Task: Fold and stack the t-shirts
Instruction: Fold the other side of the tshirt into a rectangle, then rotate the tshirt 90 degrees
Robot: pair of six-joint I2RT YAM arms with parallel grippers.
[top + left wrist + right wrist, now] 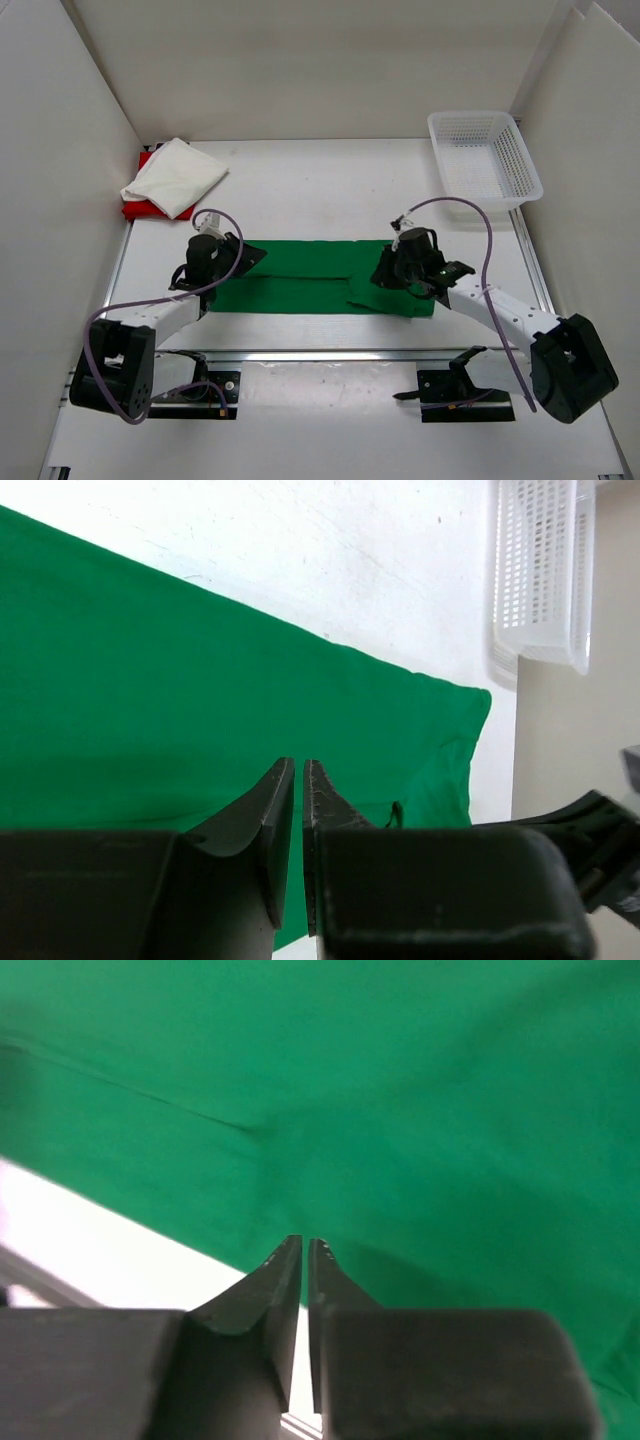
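A green t-shirt (pixel 300 275) lies flat across the middle of the table as a long folded strip; it partly fills the left wrist view (pixel 200 680) and fills most of the right wrist view (pixel 400 1110). My left gripper (pixel 252 257) hovers over the strip's left end, its jaws (pixel 298 765) shut to a thin slit with no cloth between them. My right gripper (pixel 381 272) is over the right end near the front hem, its jaws (pixel 304 1243) likewise shut on nothing. At the back left, a folded white t-shirt (pixel 175 175) rests on a red t-shirt (pixel 135 208).
A white mesh basket (pixel 483 158) stands at the back right corner and also shows in the left wrist view (pixel 545 570). White walls enclose the table on three sides. A metal rail (pixel 320 353) runs along the front by the arm bases.
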